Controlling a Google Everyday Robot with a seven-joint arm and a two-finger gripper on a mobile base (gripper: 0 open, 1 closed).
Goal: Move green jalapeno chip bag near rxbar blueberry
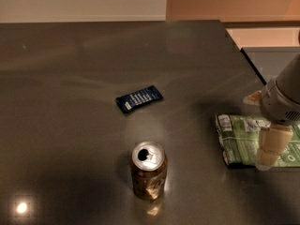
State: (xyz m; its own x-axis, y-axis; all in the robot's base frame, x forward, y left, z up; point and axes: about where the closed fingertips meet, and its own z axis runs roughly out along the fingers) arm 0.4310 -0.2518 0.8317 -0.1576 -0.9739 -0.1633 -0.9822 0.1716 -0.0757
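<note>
The green jalapeno chip bag [241, 139] lies flat on the dark table [70, 78] at the right, near the table's right edge. The rxbar blueberry [138, 98], a small navy wrapper with white lettering, lies near the middle of the table, well left of the bag. My gripper [271, 149] comes in from the right edge and hangs over the right part of the bag, with one pale finger [272, 145] reaching down onto it. The bag's right end is cut off by the picture's right edge.
A brown soda can [148, 169] with an open top stands upright in front of the bar, left of the bag. The table's right edge [243, 55] runs close behind the bag. A pale wall lies beyond the table's far edge.
</note>
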